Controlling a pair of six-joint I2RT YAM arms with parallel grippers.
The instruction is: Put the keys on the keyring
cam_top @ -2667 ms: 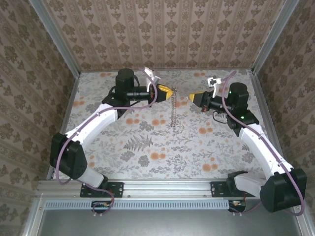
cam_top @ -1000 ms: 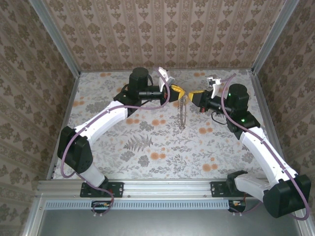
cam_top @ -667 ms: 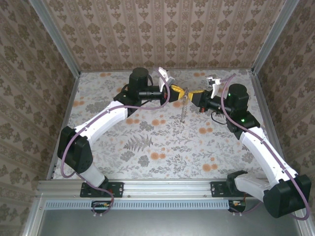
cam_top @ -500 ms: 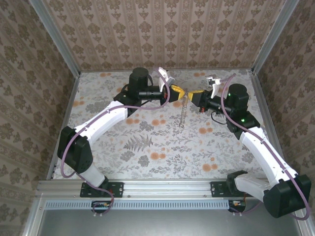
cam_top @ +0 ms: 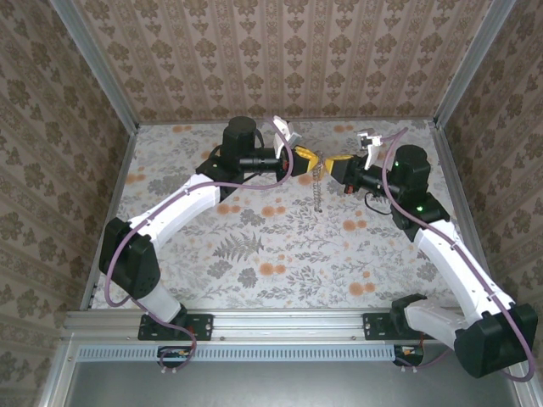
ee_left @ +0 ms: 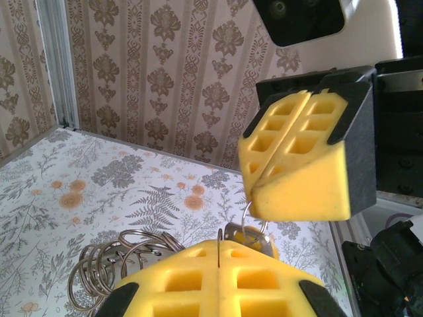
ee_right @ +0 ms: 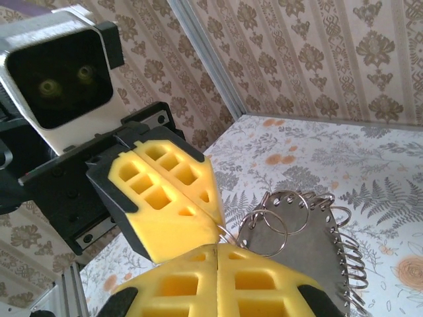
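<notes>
My left gripper (cam_top: 310,161) and right gripper (cam_top: 329,161) meet tip to tip above the far middle of the table, both shut. The keyring (cam_top: 317,188) hangs edge-on below them. In the right wrist view it is a round dull-metal plate (ee_right: 310,254) with a holed rim carrying several wire rings (ee_right: 281,218). A thin metal edge (ee_left: 219,239) sticks out between my left fingers. A small wire ring (ee_left: 248,214) hangs from the seam of my right fingers (ee_left: 297,178). Beside it sits a small metal piece with a yellowish face (ee_left: 254,238), apparently the key.
The floral table top (cam_top: 254,246) spreads below both arms. Patterned walls (cam_top: 288,59) close in the back and sides, with metal corner posts (cam_top: 102,76). A metal rail (cam_top: 280,322) runs along the near edge by the arm bases.
The grippers were apart earlier and now stay tip to tip. Over the last second the hanging keyring has swung and twisted, from a slanted oval to edge-on.
</notes>
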